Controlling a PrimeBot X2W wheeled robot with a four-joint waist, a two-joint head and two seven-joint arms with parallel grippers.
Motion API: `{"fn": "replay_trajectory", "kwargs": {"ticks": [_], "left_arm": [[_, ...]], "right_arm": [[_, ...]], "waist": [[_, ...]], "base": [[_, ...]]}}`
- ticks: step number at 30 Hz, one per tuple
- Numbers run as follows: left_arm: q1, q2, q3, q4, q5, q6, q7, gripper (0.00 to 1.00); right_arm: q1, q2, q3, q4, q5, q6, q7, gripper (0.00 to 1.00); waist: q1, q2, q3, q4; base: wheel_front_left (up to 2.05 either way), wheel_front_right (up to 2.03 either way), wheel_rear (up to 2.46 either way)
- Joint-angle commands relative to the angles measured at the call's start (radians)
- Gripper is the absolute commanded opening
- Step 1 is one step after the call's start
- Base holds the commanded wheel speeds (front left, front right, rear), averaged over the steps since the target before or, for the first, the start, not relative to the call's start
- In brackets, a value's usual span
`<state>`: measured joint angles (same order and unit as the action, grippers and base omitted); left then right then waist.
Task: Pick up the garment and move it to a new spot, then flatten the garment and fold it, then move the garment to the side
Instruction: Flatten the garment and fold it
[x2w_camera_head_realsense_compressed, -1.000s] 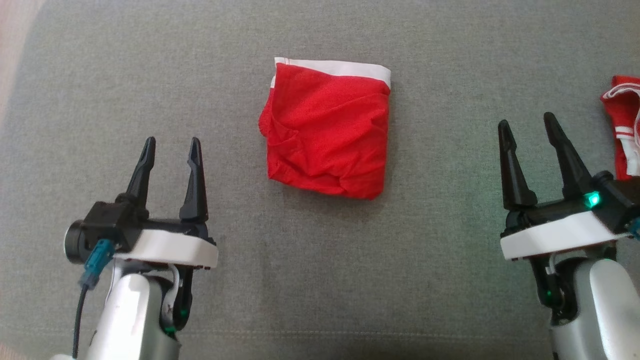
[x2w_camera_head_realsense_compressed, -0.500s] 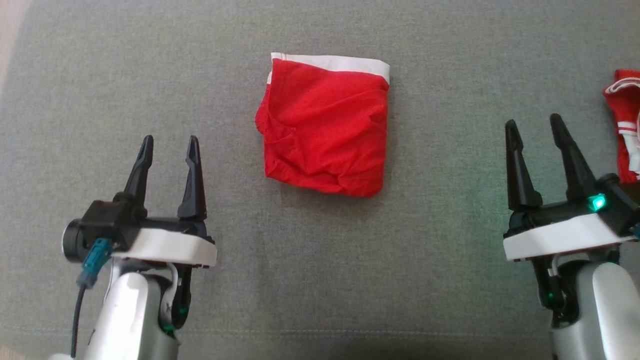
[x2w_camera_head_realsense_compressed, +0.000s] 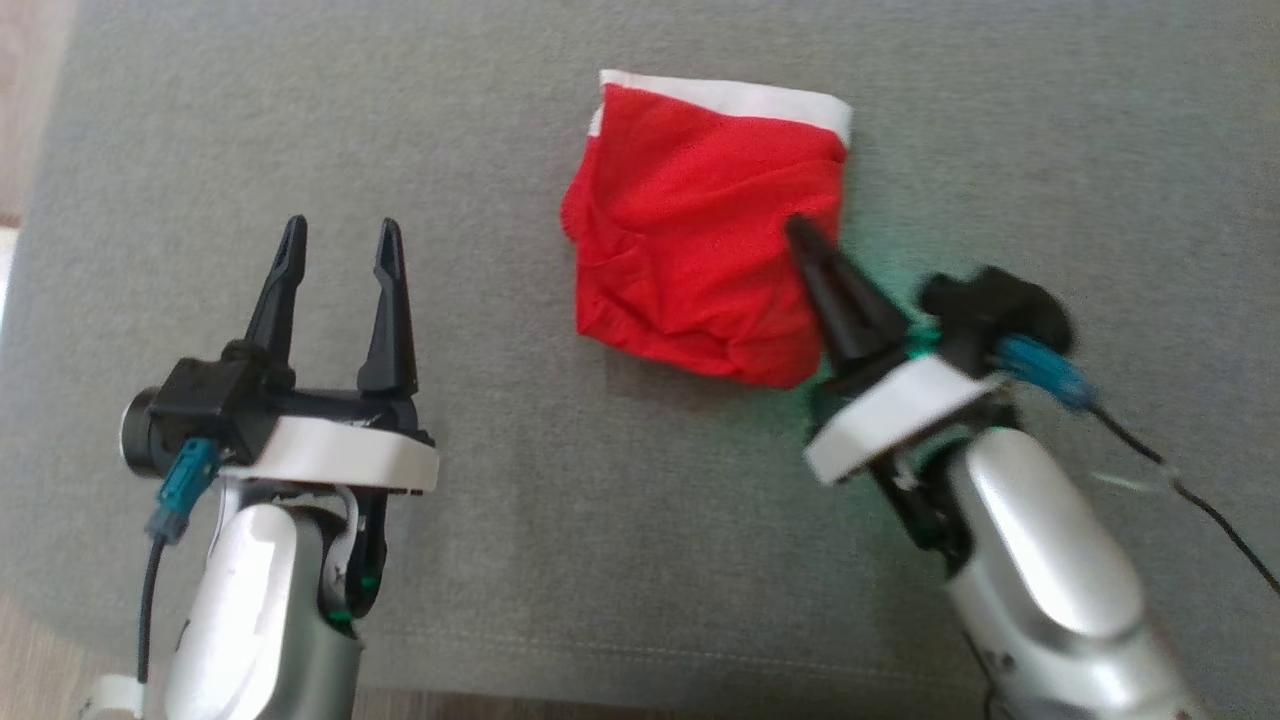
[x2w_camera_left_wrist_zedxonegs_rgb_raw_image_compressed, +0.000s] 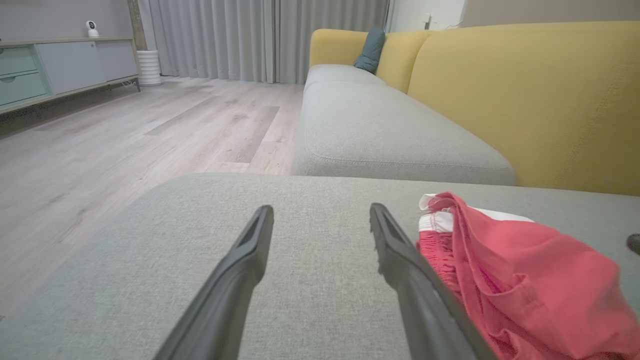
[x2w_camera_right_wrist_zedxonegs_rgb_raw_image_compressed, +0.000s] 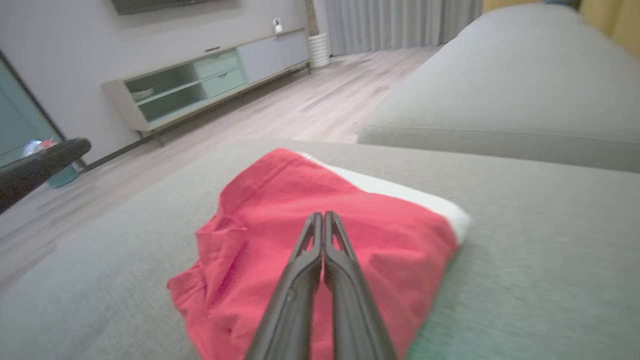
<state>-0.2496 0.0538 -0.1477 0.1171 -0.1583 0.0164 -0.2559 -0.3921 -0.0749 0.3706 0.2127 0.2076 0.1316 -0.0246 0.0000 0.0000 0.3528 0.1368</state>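
The garment (x2w_camera_head_realsense_compressed: 690, 230) is a folded red piece with a white waistband, lying on the grey cushion (x2w_camera_head_realsense_compressed: 600, 520) at upper centre. My right gripper (x2w_camera_head_realsense_compressed: 800, 228) is shut with its fingers pressed together. Its tip points over the garment's right edge, and no fabric shows between the fingers. The right wrist view shows the shut right gripper (x2w_camera_right_wrist_zedxonegs_rgb_raw_image_compressed: 323, 216) above the red garment (x2w_camera_right_wrist_zedxonegs_rgb_raw_image_compressed: 260, 215). My left gripper (x2w_camera_head_realsense_compressed: 340, 235) stands open at the lower left, well clear of the cloth. In the left wrist view the left gripper (x2w_camera_left_wrist_zedxonegs_rgb_raw_image_compressed: 320, 212) has the garment (x2w_camera_left_wrist_zedxonegs_rgb_raw_image_compressed: 530, 270) to its right.
The grey cushion's front edge (x2w_camera_head_realsense_compressed: 620, 690) runs along the bottom, with wood floor (x2w_camera_left_wrist_zedxonegs_rgb_raw_image_compressed: 100, 150) beyond its left side. A yellow sofa back (x2w_camera_left_wrist_zedxonegs_rgb_raw_image_compressed: 525, 100) and a second grey seat (x2w_camera_left_wrist_zedxonegs_rgb_raw_image_compressed: 380, 130) lie behind. A low cabinet (x2w_camera_right_wrist_zedxonegs_rgb_raw_image_compressed: 210, 85) stands across the room.
My right arm has swung left from the right side to the garment's right edge, and its fingers have shut. The head camera has shifted. The left arm has stayed put.
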Motion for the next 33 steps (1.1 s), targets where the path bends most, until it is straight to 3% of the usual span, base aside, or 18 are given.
{"fn": "replay_trajectory", "kwargs": {"ticks": [1, 10, 21, 25, 30, 31, 32, 33], "left_arm": [[-0.029, 0.01, 0.03, -0.037, 0.005, -0.003, -0.006, 1.0], [-0.041, 0.001, 0.013, -0.033, -0.005, 0.002, -0.006, 1.0], [-0.038, -0.002, 0.005, -0.029, -0.01, 0.009, -0.006, 1.0], [-0.03, -0.003, 0.011, -0.028, -0.007, 0.01, -0.006, 1.0], [-0.005, -0.001, 0.031, -0.03, 0.004, 0.011, -0.006, 1.0], [0.001, 0.001, 0.035, -0.03, 0.006, 0.01, -0.006, 1.0], [0.006, 0.003, 0.038, -0.029, 0.008, 0.009, -0.006, 1.0], [0.012, 0.004, 0.042, -0.029, 0.01, 0.009, -0.006, 1.0]], "right_arm": [[-0.033, 0.019, 0.045, 0.001, 0.011, -0.001, 0.001, 0.0], [-0.197, 0.024, 0.199, 0.266, 0.102, -0.001, 0.015, 0.0], [-0.276, 0.025, 0.432, 0.345, 0.202, -0.001, 0.045, 0.0], [-0.279, 0.025, 0.438, 0.324, 0.211, -0.001, 0.007, 0.0], [-0.245, 0.025, 0.35, 0.245, 0.209, -0.001, -0.059, 0.0], [-0.231, 0.025, 0.323, 0.225, 0.204, -0.001, -0.068, 0.06], [-0.215, 0.024, 0.292, 0.205, 0.193, -0.001, -0.076, 0.37], [-0.195, 0.022, 0.257, 0.185, 0.182, -0.001, -0.082, 0.94]], "waist": [[0.0, 0.0, 0.013, 0.019], [0.0, 0.0, 0.026, 0.072], [0.0, 0.0, 0.019, 0.075], [0.0, 0.0, 0.004, 0.06], [0.0, 0.0, -0.03, 0.024], [0.0, 0.0, -0.037, 0.015], [0.0, 0.0, -0.045, 0.008], [0.0, 0.0, -0.053, 0.0]], "base": [[0.0, 0.0, 0.0], [0.0, 0.0, 0.0], [0.0, 0.0, 0.0], [0.0, 0.0, 0.0], [0.0, 0.0, 0.0], [0.0, 0.0, 0.0], [0.0, 0.0, 0.0], [0.0, 0.0, 0.0]]}}
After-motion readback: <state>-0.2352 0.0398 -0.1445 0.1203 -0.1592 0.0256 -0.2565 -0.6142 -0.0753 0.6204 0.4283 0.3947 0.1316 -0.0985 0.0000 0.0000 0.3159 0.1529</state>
